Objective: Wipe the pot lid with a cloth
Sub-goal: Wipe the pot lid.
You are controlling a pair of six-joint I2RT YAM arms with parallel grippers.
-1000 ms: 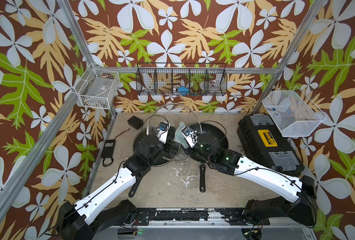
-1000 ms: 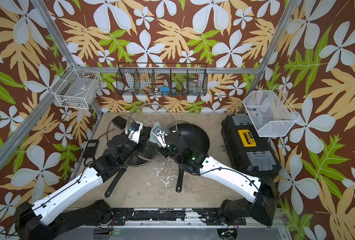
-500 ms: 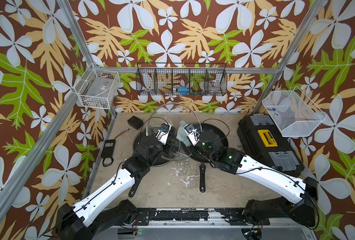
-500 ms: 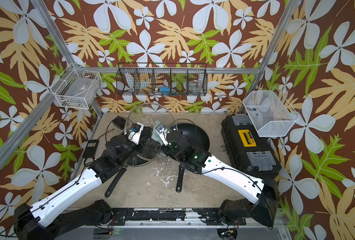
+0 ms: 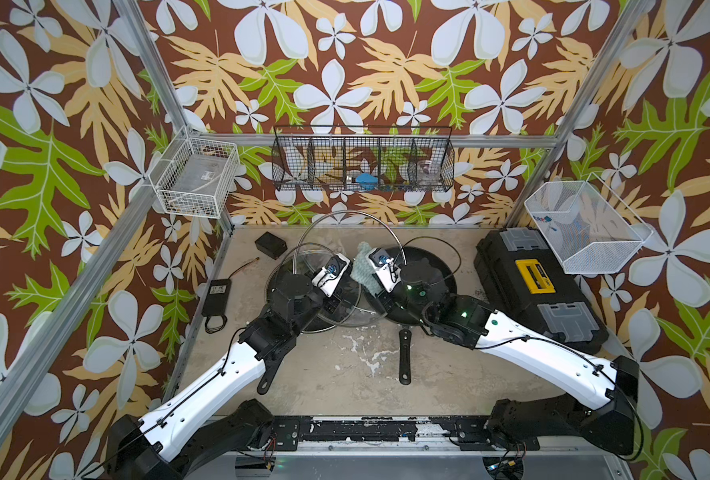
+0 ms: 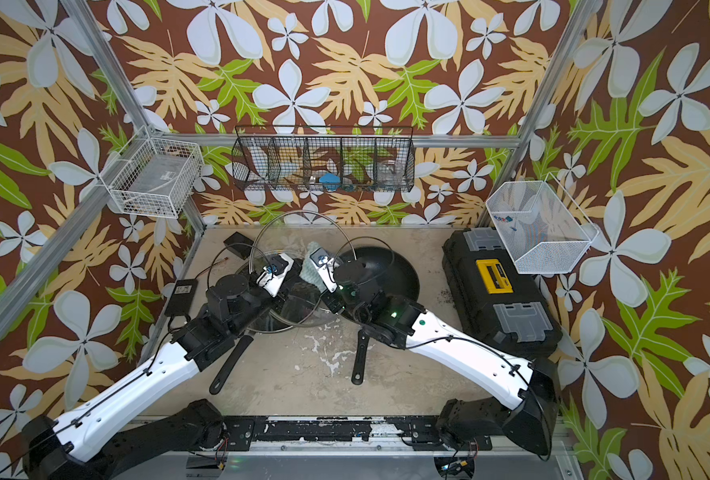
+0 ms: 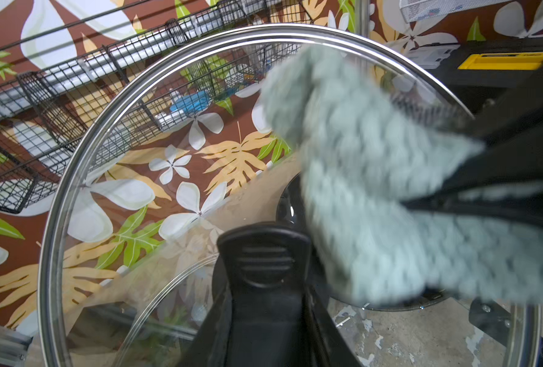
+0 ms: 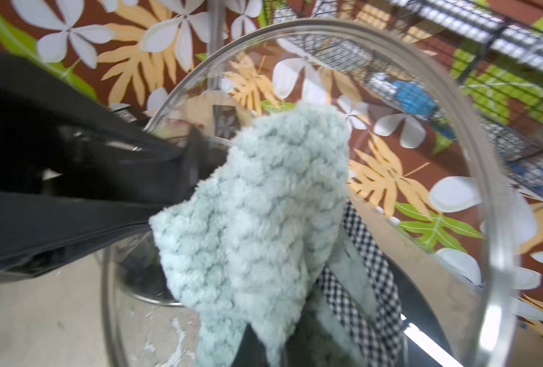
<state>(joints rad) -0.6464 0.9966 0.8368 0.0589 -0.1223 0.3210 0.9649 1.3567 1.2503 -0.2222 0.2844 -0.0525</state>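
1. The pot lid (image 5: 347, 214), clear glass with a metal rim, stands tilted above the counter (image 5: 345, 374).
2. The cloth (image 5: 361, 272) shows inside the rim's outline, between the left pincer (image 5: 338, 291) and the right pincer (image 5: 372, 286).
3. A black pan (image 5: 432, 266) lies under the right wrist, and a black toolbox (image 5: 540, 291) stands near it.

Over the middle of the desk (image 5: 345, 365), upright: pot lid (image 5: 336, 237), cloth (image 5: 361, 272) against its near face. Beneath, left pan (image 5: 273, 291) and right pan (image 5: 432, 266) side by side. Far right, toolbox (image 5: 536, 286); far left, adapter (image 5: 217, 291).
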